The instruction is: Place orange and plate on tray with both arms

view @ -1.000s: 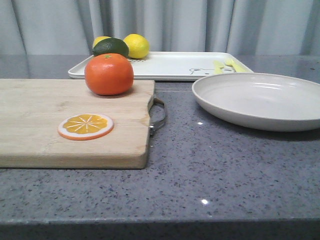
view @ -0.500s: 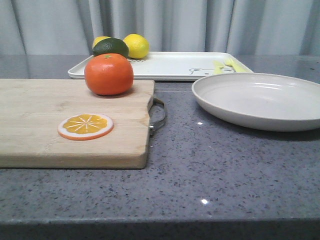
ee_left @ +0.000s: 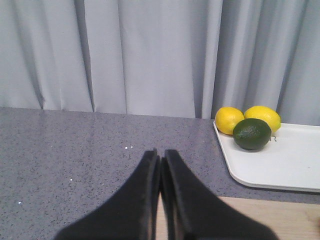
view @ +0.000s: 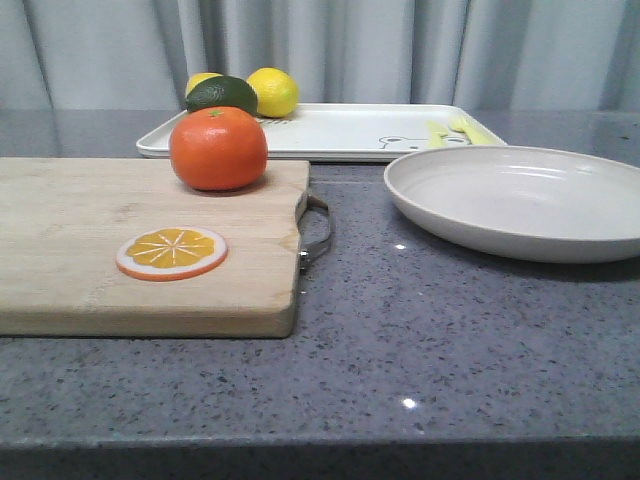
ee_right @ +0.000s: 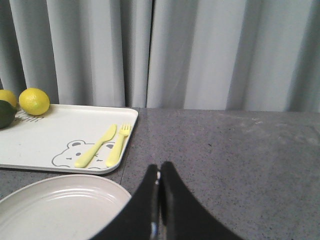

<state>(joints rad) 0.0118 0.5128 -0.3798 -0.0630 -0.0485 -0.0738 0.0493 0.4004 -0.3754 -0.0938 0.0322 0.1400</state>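
A: Where does the glossy round orange-red orange (view: pixel 218 148) sit?

B: On the far right corner of the pale wooden cutting board (view: pixel 60 250), upright with its green stem dot on top, and just short of the near edge of the large white rectangular tray (view: pixel 340 132). The wide off-white round plate (view: pixel 520 200) lies on the grey speckled desk (view: pixel 420 340), to the right of the board and near the tray's near right corner.

A: And the arms?

B: Neither has reached anything. The left gripper (ee_left: pixel 161 156) is clenched, fingers pressed together, holding nothing; the right gripper (ee_right: pixel 159 170) is the same, pointing over the plate's far rim.

A: So how should the first reach go?

B: I'd judge both must spread their fingers before descending. The left should straddle the orange at its widest, since a glossy sphere may roll toward the flat orange slice disc (view: pixel 171 252). The right should pinch the plate's raised rim squarely.

A: Room on the tray?

B: Yellow lemons (view: pixel 272 91) and a dark green lime (view: pixel 220 94) fill its far left corner, and a pale yellow knife and fork (ee_right: pixel 104 145) lie beside the bear drawing, so aim for the bare middle.
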